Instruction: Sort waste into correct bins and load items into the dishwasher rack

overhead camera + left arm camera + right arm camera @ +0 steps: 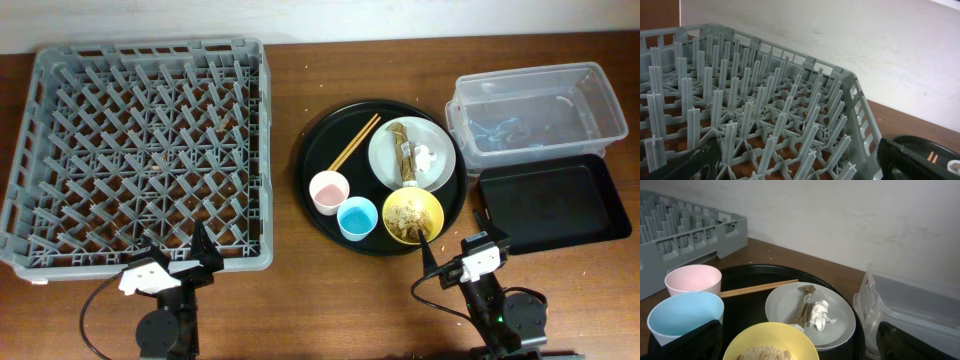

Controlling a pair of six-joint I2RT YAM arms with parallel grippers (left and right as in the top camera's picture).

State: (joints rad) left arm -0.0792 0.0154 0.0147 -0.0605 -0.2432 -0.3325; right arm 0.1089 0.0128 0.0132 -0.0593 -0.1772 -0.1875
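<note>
Black left arm [168,318] and right arm [497,305] crouch low, jaws seemingly parted.

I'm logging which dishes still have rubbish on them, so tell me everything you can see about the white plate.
The white plate is round, shallow and smooth, with a slight gloss; whether it is ceramic or plastic I cannot tell. It lies flat on the far right part of the round black tray. On it rest a brown wrapper and a crumpled white tissue. The yellow bowl sits at its near edge and the chopsticks lie to its left; whether either touches it is unclear.
</note>
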